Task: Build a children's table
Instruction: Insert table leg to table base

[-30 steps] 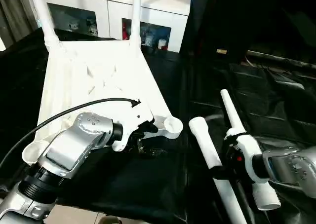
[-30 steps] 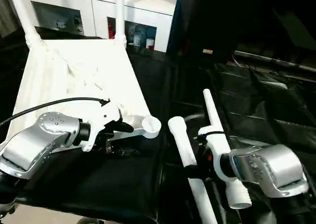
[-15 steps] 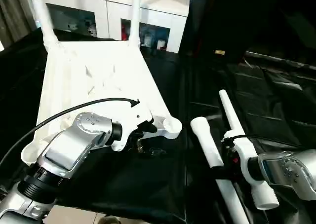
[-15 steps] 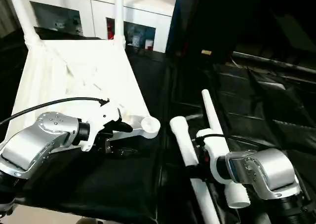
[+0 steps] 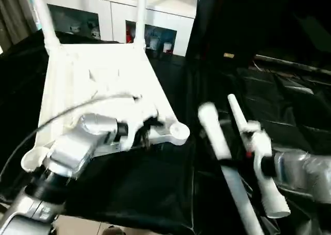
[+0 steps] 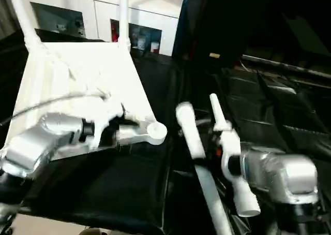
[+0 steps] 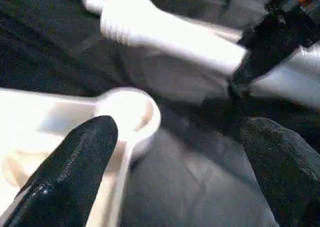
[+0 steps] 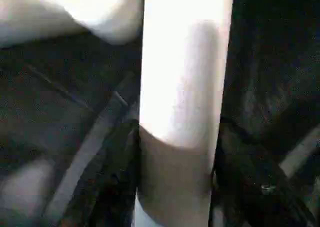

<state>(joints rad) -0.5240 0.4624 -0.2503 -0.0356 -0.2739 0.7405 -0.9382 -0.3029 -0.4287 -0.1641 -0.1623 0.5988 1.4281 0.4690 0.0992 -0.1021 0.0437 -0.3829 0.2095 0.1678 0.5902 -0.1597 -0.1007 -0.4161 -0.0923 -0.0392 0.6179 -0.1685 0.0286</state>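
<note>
Right tool (image 8: 175, 187) is gripping a loose white leg (image 5: 220, 142) on both sides; left tool (image 7: 175, 177) is gaping wide, straddling the tabletop's near corner socket (image 5: 178, 131), which is standing empty. Tabletop (image 5: 98, 74) is lying underside-up on the black worktop (image 5: 150, 188), socket at its edge.

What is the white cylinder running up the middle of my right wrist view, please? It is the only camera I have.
Observer: It is a long tapered white plastic tube leg, one of the children's table set, gripped by the right gripper.
Operator: Where is it relative to the table?
Observer: Its ribbed end lies near a round corner socket of the white ribbed plastic tabletop, which lies upside down.
Operator: Is that socket free?
Observer: Yes, it is empty, and the open left gripper is right beside it.
</note>
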